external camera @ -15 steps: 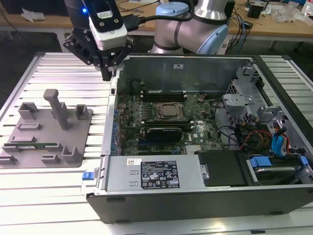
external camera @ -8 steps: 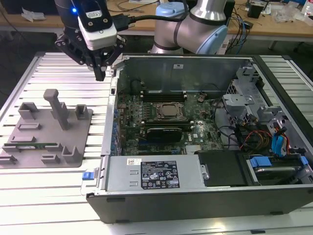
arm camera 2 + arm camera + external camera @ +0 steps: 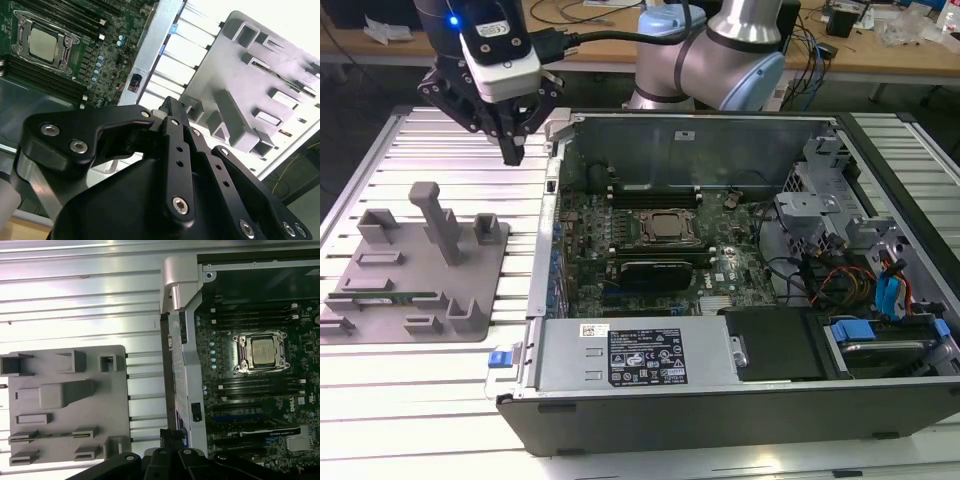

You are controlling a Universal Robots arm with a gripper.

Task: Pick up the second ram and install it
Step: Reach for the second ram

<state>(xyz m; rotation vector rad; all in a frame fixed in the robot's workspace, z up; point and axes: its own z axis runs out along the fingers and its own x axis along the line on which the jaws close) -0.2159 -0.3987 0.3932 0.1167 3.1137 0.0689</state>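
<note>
Jaws clenched, empty, over the desk. Second ram lies well apart in the gray holder (long axis across the exterior view), toward that view's lower left.

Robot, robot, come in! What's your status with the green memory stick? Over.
Gripper fingers shut, empty, above table beside computer case. Second ram lying on gray holder, not picked. Tall holder post stands between them.
</note>
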